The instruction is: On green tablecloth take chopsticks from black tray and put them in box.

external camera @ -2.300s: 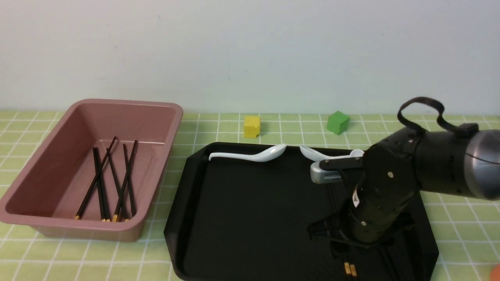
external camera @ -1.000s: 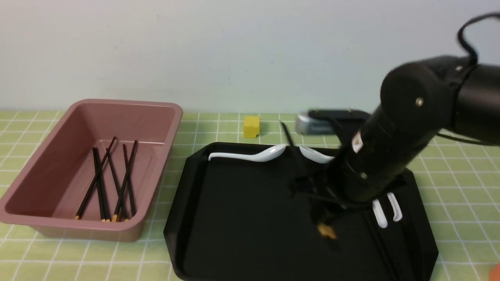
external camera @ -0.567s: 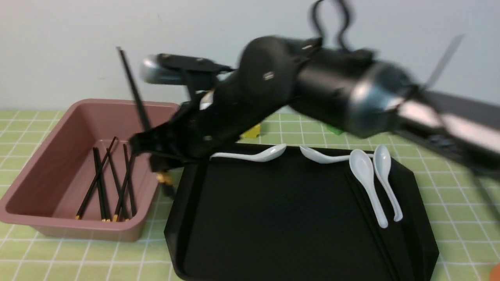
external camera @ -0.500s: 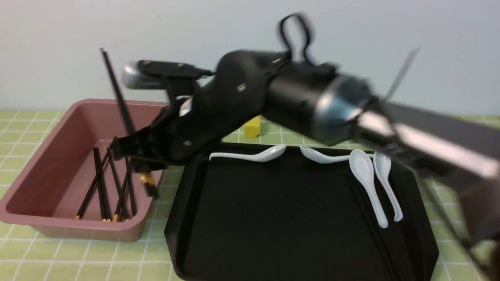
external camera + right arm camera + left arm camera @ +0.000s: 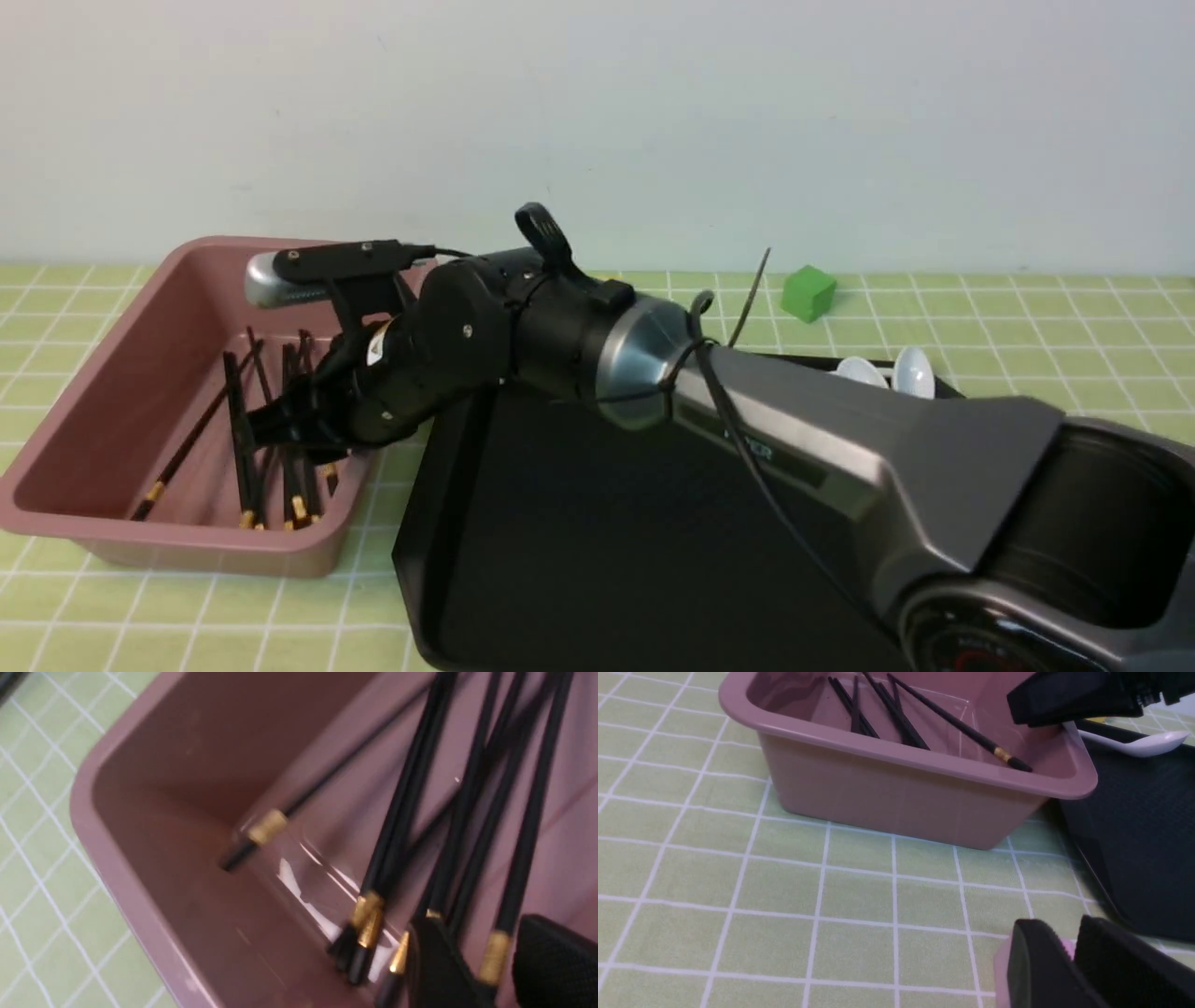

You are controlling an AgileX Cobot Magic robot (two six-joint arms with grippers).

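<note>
Inside the pink box (image 5: 210, 559), well down between its walls, lay the black chopsticks (image 5: 238, 439), several crossing one another, their gold-banded ends toward the near wall. Above them was the right gripper (image 5: 476, 935), its fingers parted, with a gold-banded end showing near the gap and no firm grip to be seen. Beyond the rim, the right arm (image 5: 794, 411) reached across the black tray (image 5: 560, 523), which sat beside the box on the green tablecloth (image 5: 93, 607)

The likeliest trouble was snagging: with the fingers just above crossed sticks, lifting them could have dragged one up or flicked it over the rim. A careless sideways move could also have knocked the wall and shifted the box. Any dark stick left on the dark tray might have been missed, for the arm covered much of it

Only the right wrist view made the spread of the fingers plain; the front view lost them in black. The left wrist view gave a white spoon (image 5: 1153, 744) and a bit of the yellow cube (image 5: 1099, 719), both hidden in front, where the green cube (image 5: 808, 293) showed instead. It also caught the left gripper (image 5: 1064, 935), though whether that was closed could not be told
</note>
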